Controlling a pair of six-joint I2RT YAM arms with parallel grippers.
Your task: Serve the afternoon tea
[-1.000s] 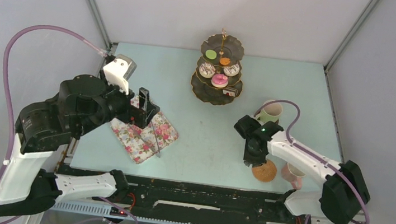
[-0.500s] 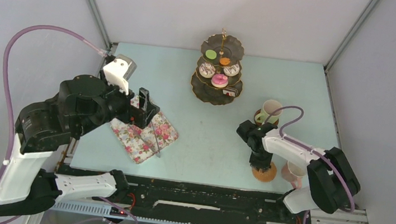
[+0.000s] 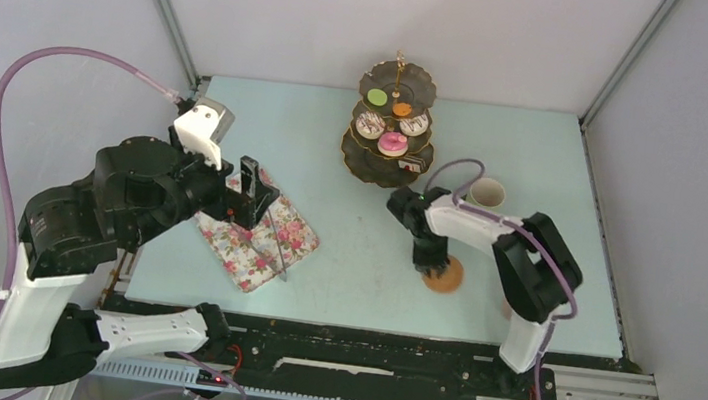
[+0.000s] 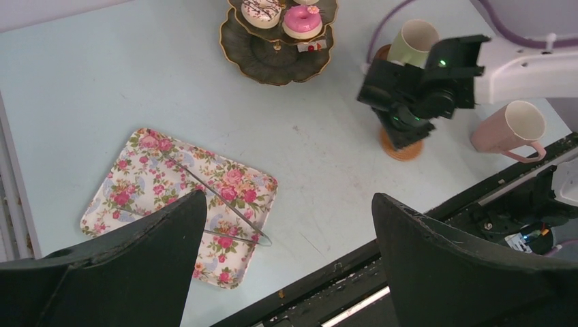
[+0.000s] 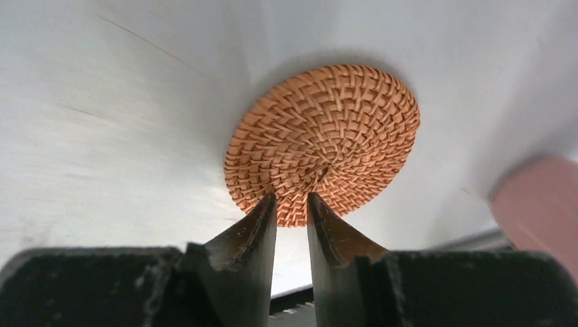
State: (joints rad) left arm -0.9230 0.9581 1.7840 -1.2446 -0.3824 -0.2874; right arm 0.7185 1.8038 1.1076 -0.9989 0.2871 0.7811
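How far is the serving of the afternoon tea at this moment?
Done: the cream cup seems to stand on a brown coaster. In hand: the right tool slides the round woven brown coaster over the table. To do: the pink cup has no coaster; toy cakes sit on the tiered stand, long grey tongs untouched.

1. A robot test cell in a lab.
2. Plain grey walls [image 3: 371, 11] and metal framing [image 3: 165, 12] enclose a pale table [image 3: 366, 232].
3. Two robot arms [image 3: 129, 195] are bolted to a black rail [image 3: 363, 347]; toy cakes [image 3: 393, 144] sit on a stand [image 3: 378, 173].
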